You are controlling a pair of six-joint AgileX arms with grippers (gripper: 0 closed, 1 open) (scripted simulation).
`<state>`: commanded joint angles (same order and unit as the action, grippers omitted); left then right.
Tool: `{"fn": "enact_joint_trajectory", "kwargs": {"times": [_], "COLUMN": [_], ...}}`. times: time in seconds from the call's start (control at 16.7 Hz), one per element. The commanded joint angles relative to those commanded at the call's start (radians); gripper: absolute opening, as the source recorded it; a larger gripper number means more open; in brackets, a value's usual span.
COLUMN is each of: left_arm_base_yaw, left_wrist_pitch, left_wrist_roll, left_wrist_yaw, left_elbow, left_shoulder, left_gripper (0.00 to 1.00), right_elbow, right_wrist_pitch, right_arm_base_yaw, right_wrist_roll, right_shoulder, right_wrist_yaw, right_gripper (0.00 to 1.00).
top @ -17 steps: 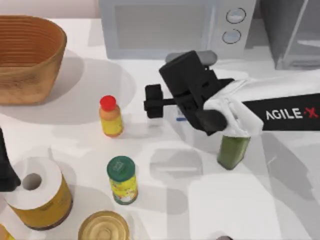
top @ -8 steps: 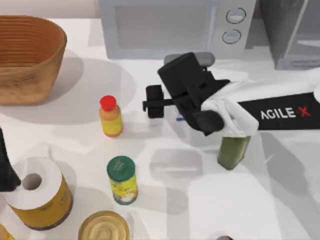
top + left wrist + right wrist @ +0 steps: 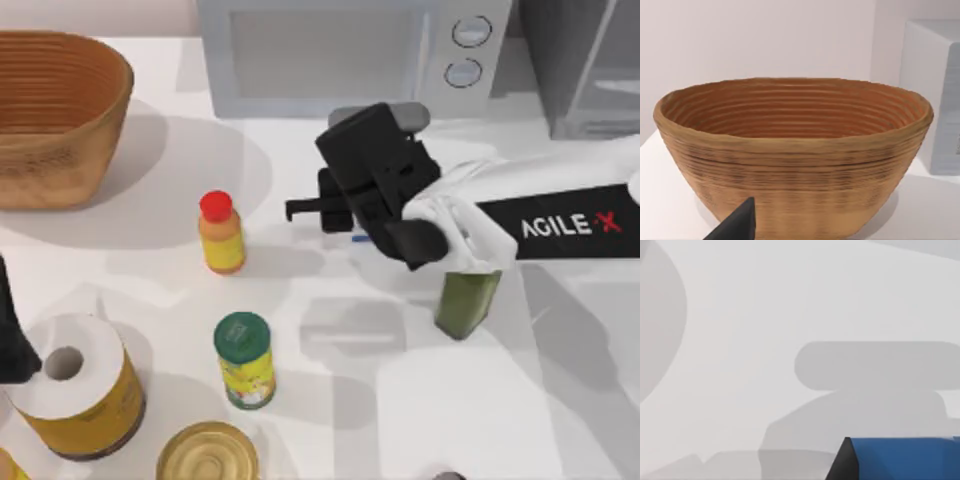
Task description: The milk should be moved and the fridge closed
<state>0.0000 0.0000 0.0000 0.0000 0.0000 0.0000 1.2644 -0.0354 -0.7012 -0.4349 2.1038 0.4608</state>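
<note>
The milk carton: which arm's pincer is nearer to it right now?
Right. The right pincer sits directly over the milk, whose blue top lies beside a dark fingertip in the right wrist view. The left arm is parked at the table's left edge, by the basket.

Legible in white capitals on the black forearm panel of the white right AgileX arm (image 3: 570, 225), in the top view: "AGILE X", with a red slash across the X. Printed markings on the green lid and yellow label of the small green-capped round jar (image 3: 245, 360), too small to read. Blue lettering glimpsed on the small blue-and-white milk carton (image 3: 362, 237) under the gripper, unreadable. Two round dials on the light-grey boxy microwave (image 3: 470, 50), with no legible numbers.
</note>
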Motion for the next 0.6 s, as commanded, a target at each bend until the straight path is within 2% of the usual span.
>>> {"fn": "enact_joint_trajectory", "kwargs": {"times": [0.12, 0.18, 0.6], "left_arm_base_yaw": [0.0, 0.0, 0.0], "left_wrist_pitch": [0.0, 0.0, 0.0], "left_wrist_roll": [0.0, 0.0, 0.0], "left_wrist_yaw": [0.0, 0.0, 0.0], "left_elbow": [0.0, 0.0, 0.0], "left_shoulder": [0.0, 0.0, 0.0], "left_gripper": [1.0, 1.0, 1.0], "right_elbow": [0.0, 0.0, 0.0], "right_wrist_pitch": [0.0, 0.0, 0.0], "right_arm_base_yaw": [0.0, 0.0, 0.0], "right_wrist_roll": [0.0, 0.0, 0.0], "right_shoulder": [0.0, 0.0, 0.0], "right_wrist_yaw": [0.0, 0.0, 0.0], "right_gripper": [0.02, 0.0, 0.0]}}
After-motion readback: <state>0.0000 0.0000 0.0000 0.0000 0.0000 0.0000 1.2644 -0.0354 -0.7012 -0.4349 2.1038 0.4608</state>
